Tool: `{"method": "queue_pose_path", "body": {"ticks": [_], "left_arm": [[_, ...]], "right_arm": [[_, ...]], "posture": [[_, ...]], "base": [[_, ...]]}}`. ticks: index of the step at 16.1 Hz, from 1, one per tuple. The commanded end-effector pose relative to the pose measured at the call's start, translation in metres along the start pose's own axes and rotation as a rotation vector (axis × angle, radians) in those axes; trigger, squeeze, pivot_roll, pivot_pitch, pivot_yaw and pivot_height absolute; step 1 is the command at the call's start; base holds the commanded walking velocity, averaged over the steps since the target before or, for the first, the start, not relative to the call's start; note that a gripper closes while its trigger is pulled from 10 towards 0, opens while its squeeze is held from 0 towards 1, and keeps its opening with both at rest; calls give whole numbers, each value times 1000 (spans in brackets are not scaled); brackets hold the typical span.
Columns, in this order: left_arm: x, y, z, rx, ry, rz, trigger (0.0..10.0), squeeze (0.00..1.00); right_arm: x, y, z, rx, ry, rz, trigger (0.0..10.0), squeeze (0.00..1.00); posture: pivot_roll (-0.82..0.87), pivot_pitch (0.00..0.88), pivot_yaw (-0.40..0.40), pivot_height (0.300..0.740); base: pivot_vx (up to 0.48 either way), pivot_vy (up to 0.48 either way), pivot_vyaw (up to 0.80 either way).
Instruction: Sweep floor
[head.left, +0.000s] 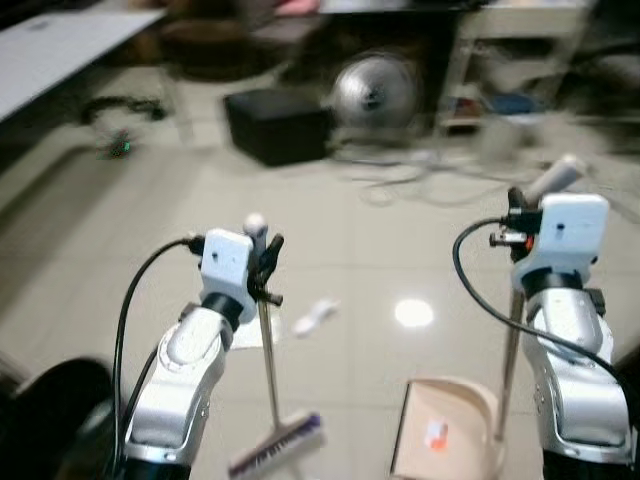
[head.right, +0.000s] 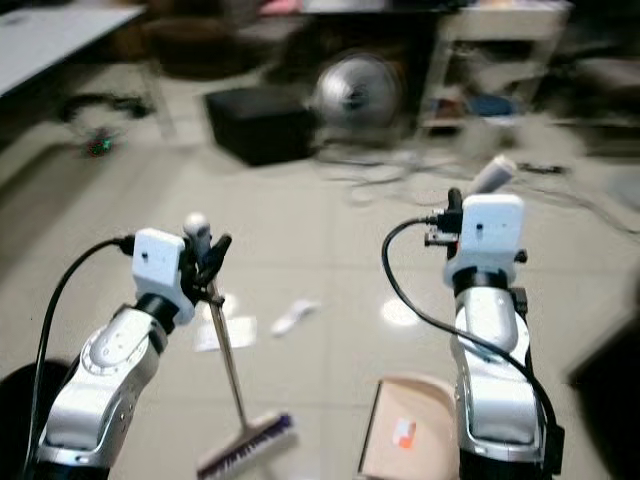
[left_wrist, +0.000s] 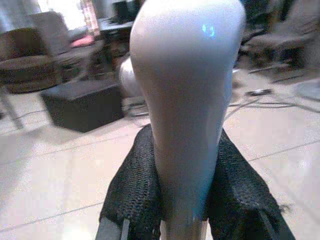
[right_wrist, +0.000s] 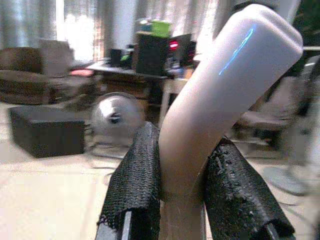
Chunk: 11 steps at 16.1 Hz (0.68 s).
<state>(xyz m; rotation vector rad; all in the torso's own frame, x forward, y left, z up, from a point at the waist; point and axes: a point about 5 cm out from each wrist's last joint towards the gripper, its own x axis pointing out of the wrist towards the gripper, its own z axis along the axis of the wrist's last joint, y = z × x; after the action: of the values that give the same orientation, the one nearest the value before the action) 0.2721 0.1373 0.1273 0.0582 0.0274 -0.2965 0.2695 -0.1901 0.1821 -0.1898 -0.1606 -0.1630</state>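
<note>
I have the broom (head.left: 272, 400) pinched in my left gripper (head.left: 266, 252), bristles on the near floor; my right gripper (head.left: 520, 215) clamps the dustpan (head.left: 445, 425) handle. Next, I reckon: sweep the paper scrap (head.left: 314, 317) rightward into it.

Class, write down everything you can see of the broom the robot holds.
The broom has a thin metal-looking pole, a pale rounded grip on top and a head with purple-and-white bristles resting on the tiled floor. It stands slightly tilted, left of the dustpan. The left tool is shut just below its grip.
</note>
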Motion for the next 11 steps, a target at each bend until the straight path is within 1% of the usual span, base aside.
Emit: {"method": "queue_pose_path", "body": {"ticks": [1, 2, 3, 4, 6, 8, 9, 10, 11], "left_arm": [[-1, 13, 8, 43, -26, 48, 10000, 0], [-1, 14, 10, 72, -41, 61, 10000, 0], [-1, 15, 11, 78, -48, 66, 10000, 0], [-1, 15, 10, 66, -31, 75, 10000, 0], [-1, 15, 12, 85, -39, 76, 10000, 0], [-1, 16, 17, 94, -78, 110, 10000, 0], [-1, 16, 19, 96, -90, 116, 10000, 0], [0, 16, 24, 75, -120, 142, 10000, 0], [2, 16, 27, 66, -134, 148, 10000, 0]], "right_arm": [[2, 8, 13, 15, -55, 27, 10000, 0], [6, 9, 17, -9, -70, 33, 10000, 0], [7, 9, 17, -11, -71, 29, 10000, 0], [10, 8, 19, -14, -77, 26, 10000, 0], [14, 8, 21, -15, -72, 2, 10000, 0], [21, 8, 17, -35, -44, -46, 10000, 0], [22, 8, 16, -36, -37, -42, 10000, 0], [22, 8, 20, 27, -59, -3, 10000, 0], [20, 7, 22, 55, -74, 8, 10000, 0]], "posture": [[-35, 3, 23, 740], [-30, 6, 18, 740], [-30, 6, 18, 740], [-25, 9, 15, 740], [-23, 12, 11, 740], [-22, 13, 13, 740], [-22, 13, 13, 740], [-20, 14, 14, 740], [-20, 14, 14, 740]], "base": [[0, 469, 0], [0, 0, 0], [0, 0, 0], [0, 0, 0], [0, 0, 0], [0, 0, 0], [0, 0, 0], [277, 0, 0], [326, 0, 0]]}}
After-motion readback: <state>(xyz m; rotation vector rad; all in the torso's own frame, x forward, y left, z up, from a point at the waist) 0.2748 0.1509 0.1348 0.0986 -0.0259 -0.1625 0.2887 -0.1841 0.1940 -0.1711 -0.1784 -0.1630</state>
